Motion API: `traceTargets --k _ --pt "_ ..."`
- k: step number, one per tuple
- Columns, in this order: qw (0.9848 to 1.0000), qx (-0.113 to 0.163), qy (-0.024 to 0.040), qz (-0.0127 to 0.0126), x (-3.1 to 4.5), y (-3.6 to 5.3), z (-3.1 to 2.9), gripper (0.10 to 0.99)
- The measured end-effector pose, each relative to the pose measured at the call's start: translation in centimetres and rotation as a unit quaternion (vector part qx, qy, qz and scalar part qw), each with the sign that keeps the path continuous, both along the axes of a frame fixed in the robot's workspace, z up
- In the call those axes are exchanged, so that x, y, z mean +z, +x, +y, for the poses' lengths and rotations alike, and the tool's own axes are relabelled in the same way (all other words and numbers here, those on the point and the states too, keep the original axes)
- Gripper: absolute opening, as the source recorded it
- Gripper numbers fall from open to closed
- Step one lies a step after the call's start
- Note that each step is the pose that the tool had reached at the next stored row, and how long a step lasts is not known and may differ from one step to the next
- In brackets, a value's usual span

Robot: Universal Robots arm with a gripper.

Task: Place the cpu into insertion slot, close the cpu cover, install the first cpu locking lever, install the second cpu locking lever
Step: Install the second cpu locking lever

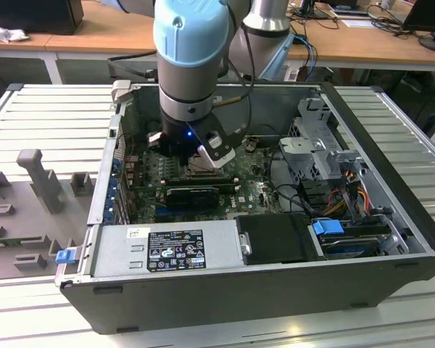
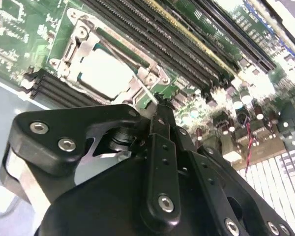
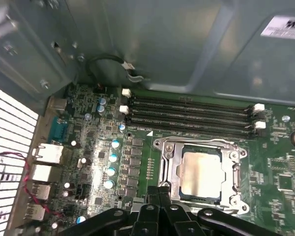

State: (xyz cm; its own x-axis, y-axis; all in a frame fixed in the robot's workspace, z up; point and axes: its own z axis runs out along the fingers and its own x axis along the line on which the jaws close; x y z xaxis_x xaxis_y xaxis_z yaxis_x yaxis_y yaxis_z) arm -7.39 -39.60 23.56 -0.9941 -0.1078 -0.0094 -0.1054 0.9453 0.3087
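The cpu lies flat in the insertion slot, its pale metal face up. The silvery cpu cover is folded down over it, framing the chip. My gripper hovers just beside one edge of the socket with its black fingers pressed together and nothing between them. A thin silvery locking lever runs from the socket corner towards the fingertips. In the exterior view the arm's wrist reaches down into the open computer case over the motherboard.
Long black memory slots run beside the socket. A black card, the power supply, a drive cage and loose cables crowd the case. Rear ports and the case wall stand close.
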Motion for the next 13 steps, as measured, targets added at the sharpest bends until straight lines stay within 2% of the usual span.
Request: traceTargets --k 1,3,4,7,10,11,13 --pt "1.0000 0.000 0.0000 0.0000 0.29 0.00 0.00 0.106" --pt "1.0000 0.000 0.0000 0.0000 1.38 0.00 0.00 0.106" --pt "1.0000 0.000 -0.0001 0.0000 1.52 0.03 0.00 0.106" --pt "1.0000 0.000 -0.0001 0.0016 1.54 0.82 0.00 0.106" --pt "1.0000 0.000 -0.0004 0.0029 1.34 2.41 0.00 0.106" --pt "1.0000 0.000 -0.0019 0.0029 1.27 2.78 0.00 0.106" --pt "0.9999 0.000 -0.0118 0.0030 1.21 3.41 0.00 0.106"
